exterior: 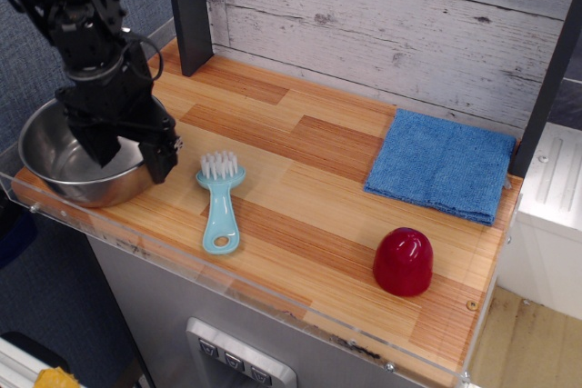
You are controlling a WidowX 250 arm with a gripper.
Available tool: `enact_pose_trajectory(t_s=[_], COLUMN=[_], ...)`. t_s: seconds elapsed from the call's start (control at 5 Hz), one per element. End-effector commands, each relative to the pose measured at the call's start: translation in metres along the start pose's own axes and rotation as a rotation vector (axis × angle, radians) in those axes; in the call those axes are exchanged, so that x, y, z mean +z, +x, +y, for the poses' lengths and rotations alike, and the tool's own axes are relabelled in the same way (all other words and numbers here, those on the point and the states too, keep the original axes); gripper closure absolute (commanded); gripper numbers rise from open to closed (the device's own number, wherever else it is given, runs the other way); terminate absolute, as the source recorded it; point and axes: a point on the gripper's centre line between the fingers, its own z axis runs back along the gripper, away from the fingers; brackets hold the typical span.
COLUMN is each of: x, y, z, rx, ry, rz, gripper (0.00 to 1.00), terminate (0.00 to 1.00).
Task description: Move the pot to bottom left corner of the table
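Observation:
The shiny steel pot (56, 150) sits at the table's (300, 170) front left corner, close to the clear acrylic edge. My black gripper (132, 154) hangs low over the pot's right side. Its jaws stand apart and straddle the right rim, one finger (98, 144) inside the bowl and the other (164, 157) outside it, towards the brush. The gripper body hides the pot's right rim, and I cannot see whether the fingers touch the rim.
A light-blue brush (219, 203) lies just right of the pot. A red dome (403, 261) stands at the front right, and a blue cloth (443, 164) lies at the back right. A dark post (188, 6) rises at the back left.

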Motion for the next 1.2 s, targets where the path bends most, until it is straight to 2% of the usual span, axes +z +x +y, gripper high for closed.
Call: enact_pose_trajectory(t_s=[0.0,0.4,0.6,0.8,1.0], x=[0.002,0.007,0.013,0.029,0.047], y=[0.003,0.002,0.005,0.010,0.019], z=[0.006,0.012,0.012,0.013,0.002], rx=[0.086,0.130,0.144,0.172,0.135], ry=[0.041,0.027,0.027,0.026,0.017], rz=[-0.002,0.022,0.016,0.006,-0.036], gripper=[1.00,1.00,1.00,1.00,1.00], terminate=[0.00,0.00,0.00,0.00,0.00])
